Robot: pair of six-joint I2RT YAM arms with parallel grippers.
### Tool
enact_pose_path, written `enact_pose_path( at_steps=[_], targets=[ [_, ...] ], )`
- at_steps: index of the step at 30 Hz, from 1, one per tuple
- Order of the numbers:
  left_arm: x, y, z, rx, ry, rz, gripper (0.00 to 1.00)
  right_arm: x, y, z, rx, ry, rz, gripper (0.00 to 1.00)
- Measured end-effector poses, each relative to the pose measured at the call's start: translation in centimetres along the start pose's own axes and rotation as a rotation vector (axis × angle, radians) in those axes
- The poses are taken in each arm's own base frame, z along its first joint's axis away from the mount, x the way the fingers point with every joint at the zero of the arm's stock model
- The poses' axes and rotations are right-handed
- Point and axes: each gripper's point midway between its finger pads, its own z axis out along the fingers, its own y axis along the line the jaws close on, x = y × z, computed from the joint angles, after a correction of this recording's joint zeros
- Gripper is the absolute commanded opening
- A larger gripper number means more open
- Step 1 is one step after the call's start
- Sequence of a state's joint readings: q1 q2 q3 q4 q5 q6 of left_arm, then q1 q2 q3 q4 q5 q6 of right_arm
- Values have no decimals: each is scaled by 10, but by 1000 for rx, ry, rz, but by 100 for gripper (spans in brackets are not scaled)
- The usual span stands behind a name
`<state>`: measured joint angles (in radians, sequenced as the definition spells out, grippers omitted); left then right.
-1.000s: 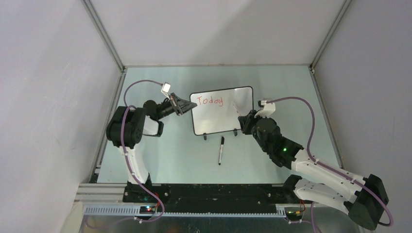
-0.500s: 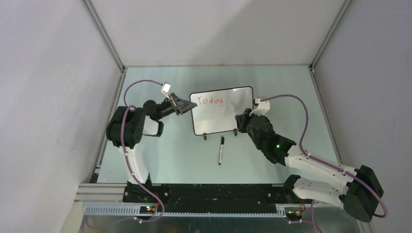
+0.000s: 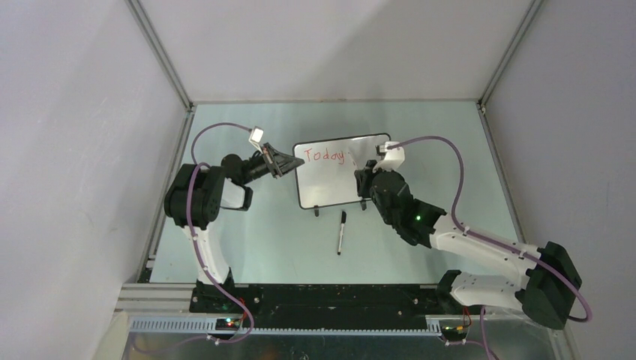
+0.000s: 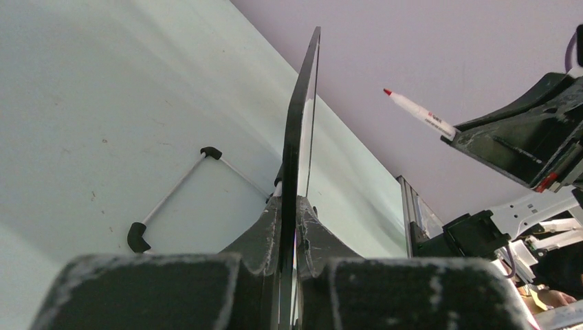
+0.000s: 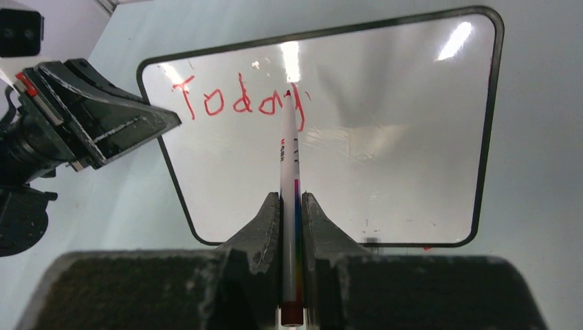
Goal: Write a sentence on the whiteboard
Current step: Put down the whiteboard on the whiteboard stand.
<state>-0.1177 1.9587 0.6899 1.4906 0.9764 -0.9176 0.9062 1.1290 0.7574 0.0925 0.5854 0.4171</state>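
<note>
Two arms work over one counter [image 3: 420,135]. Nearest their bases, a single black marker [image 3: 340,232] lies loose on the counter, just in front of the one whiteboard [image 3: 330,187], which stands at mid-counter. The right gripper [image 5: 291,199] is clamped tight on one red marker [image 5: 289,165], whose tip points at the board's face but stands off it, level with the end of the writing. The left gripper [image 4: 289,206] pinches the board's left edge, its fingers closed on the frame. The sentence [image 5: 237,103] amounts to one red word, "Today", along the top of the board. Compared with a second ago, the right arm has swung leftward, from the board's lower right corner to over its right half. The board, the left gripper, the loose marker and the word are unchanged.
</note>
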Motion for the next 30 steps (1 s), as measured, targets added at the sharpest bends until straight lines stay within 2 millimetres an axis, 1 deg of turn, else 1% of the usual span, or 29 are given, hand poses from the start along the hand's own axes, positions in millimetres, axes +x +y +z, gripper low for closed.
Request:
enact_pose_path(
  at_steps=[3,5,7,9,12,14,15,16,17,18,19,20,21,22,23,24,25,26,28,30],
  targets=[
    [-1,-1,1,5,2,3,0,-10,8,4,2,3,-3,0],
    [-1,-1,1,7,3,2,0,-17,17,5,-9,8,-3,0],
    [-2,-1,1,8,3,1,0,-21,23,3,-23,17,3,0],
    [-2,-1,1,8,3,1,0,-17,26,-2,-40,45,8,0],
    [-2,-1,1,8,3,1,0,-7,28,-12,-72,110,8,0],
    [-2,-1,1,8,3,1,4,-4,28,-21,-98,144,7,0],
    [-2,-1,1,8,3,1,9,-4,28,-26,-110,155,8,0],
    [-2,-1,1,8,3,1,12,-5,28,-33,-124,165,10,0],
    [-2,-1,1,8,3,1,18,-6,27,-36,-130,168,11,0],
    [-2,-1,1,8,3,1,21,-8,26,-42,-139,172,17,0],
    [-2,-1,1,8,2,1,28,-10,25,-47,-144,175,21,0],
    [-2,0,1,6,1,1,30,-11,24,-51,-148,178,27,0],
    [-2,0,1,4,0,0,36,-13,23,-55,-152,178,31,0],
    [-2,0,1,2,-1,2,40,-15,21,-60,-155,178,36,0],
    [-2,1,1,0,-3,2,49,-16,20,-61,-156,177,37,0],
    [-2,1,1,-2,-5,3,61,-17,19,-64,-159,175,41,0],
    [-2,2,0,-6,-7,2,69,-18,19,-67,-161,176,46,0],
    [-1,2,-1,-9,-8,1,90,-18,18,-68,-162,177,50,0],
    [1,1,-7,-24,-12,-12,99,-18,18,-71,-168,180,60,0],
    [1,0,-12,-39,-21,-17,99,-17,19,-74,-178,191,60,0]
  ],
)
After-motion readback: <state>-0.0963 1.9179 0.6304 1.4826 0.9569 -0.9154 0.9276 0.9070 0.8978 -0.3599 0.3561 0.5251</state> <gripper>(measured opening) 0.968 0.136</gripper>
